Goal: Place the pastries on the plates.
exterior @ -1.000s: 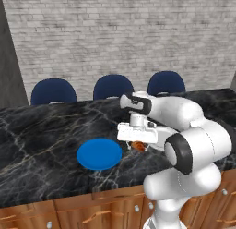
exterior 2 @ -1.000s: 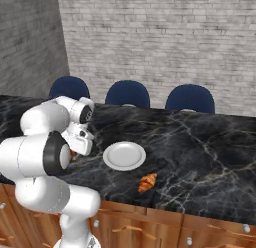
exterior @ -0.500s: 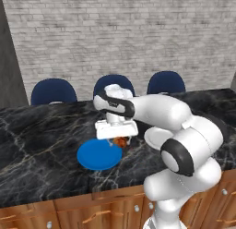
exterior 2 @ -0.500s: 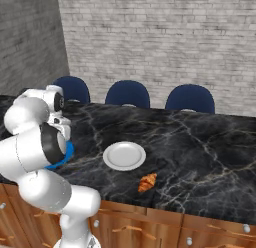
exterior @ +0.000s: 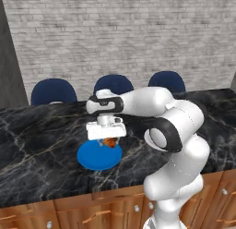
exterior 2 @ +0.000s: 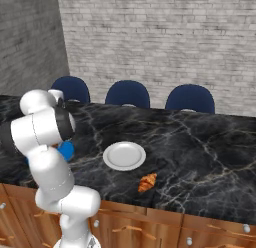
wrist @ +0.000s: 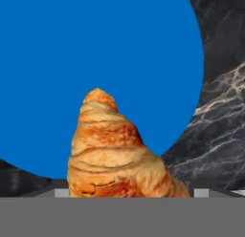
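1. My tool (exterior: 109, 142) grips one croissant (wrist: 115, 152) just above the blue plate (exterior: 99, 155), near its far-right edge.
2. Release here and it could roll onto the surface (exterior: 41, 145).
3. Second croissant (exterior 2: 147, 182) waits near the white plate (exterior 2: 124, 155).

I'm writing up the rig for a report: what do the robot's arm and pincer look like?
The arm is glossy white with rounded, bulbous segments and dark grey bands at the joints. The pincer hangs from a white, boxy hand. No cables are visible.
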Controlling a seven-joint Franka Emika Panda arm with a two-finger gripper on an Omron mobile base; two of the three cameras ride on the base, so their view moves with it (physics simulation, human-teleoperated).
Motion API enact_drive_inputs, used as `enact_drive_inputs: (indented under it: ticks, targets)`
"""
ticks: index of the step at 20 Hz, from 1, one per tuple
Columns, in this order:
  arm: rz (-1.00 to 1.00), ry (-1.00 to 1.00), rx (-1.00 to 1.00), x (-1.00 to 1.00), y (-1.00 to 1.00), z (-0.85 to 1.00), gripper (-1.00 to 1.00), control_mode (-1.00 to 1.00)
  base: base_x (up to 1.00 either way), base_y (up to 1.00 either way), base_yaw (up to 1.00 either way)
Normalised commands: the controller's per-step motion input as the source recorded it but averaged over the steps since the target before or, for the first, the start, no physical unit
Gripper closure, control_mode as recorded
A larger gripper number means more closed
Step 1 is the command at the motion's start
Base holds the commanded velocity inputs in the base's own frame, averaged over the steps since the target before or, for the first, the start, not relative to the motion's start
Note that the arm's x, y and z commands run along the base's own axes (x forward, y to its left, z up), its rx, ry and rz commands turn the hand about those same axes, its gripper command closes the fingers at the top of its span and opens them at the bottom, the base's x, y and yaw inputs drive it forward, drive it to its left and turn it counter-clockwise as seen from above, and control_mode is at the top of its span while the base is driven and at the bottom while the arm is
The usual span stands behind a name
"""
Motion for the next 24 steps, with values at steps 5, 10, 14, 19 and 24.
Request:
enact_drive_inputs:
  ticks: [5, 10, 14, 19, 24]
  targets:
    - [0.01, -0.23, 0.11, 0.15, 0.37, -0.44, 1.00, -1.00, 0.00, 0.00, 0.00]
    - [0.00, -0.09, 0.03, 0.03, 0.18, -0.51, 1.00, -1.00, 0.00, 0.00, 0.00]
    - [0.00, -0.12, 0.00, 0.09, 0.15, -0.54, -1.00, -1.00, 0.00, 0.00, 0.00]
    - [0.00, -0.06, 0.01, 0.01, 0.06, 0.08, -1.00, -1.00, 0.00, 0.00, 0.00]
    - [0.06, -0.09, 0.00, -0.04, 0.02, 0.38, -1.00, -1.00, 0.00, 0.00, 0.00]
